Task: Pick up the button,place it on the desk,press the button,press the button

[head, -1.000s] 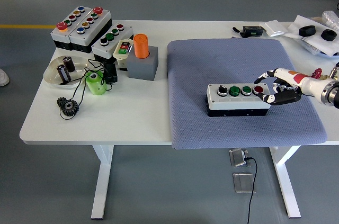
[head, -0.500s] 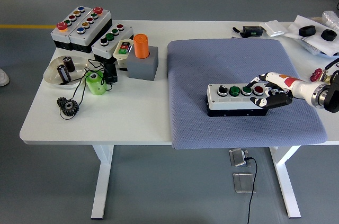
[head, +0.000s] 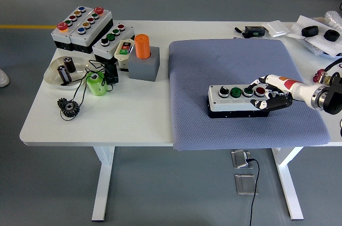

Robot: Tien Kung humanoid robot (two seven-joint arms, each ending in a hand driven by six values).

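Observation:
A grey button box [head: 238,99] with a black base lies on the blue-grey mat [head: 235,65]. Its top carries a black knob, two green buttons and a red button [head: 259,91] at its right end. My right hand [head: 270,93] comes in from the right edge and wraps the box's right end. One finger lies over the top beside the red button, and the other fingers curl along the box's front side. My left arm is out of view.
At the table's left stand several more button boxes [head: 83,26], an orange cylinder on a grey block [head: 143,61], a white dish [head: 64,71], a green cup [head: 96,84] and black gears [head: 68,107]. Black items and plastic bags [head: 315,33] sit at the back right.
My right hand has moved left onto the box's right end and its fingers have closed around it. The box has shifted slightly left.

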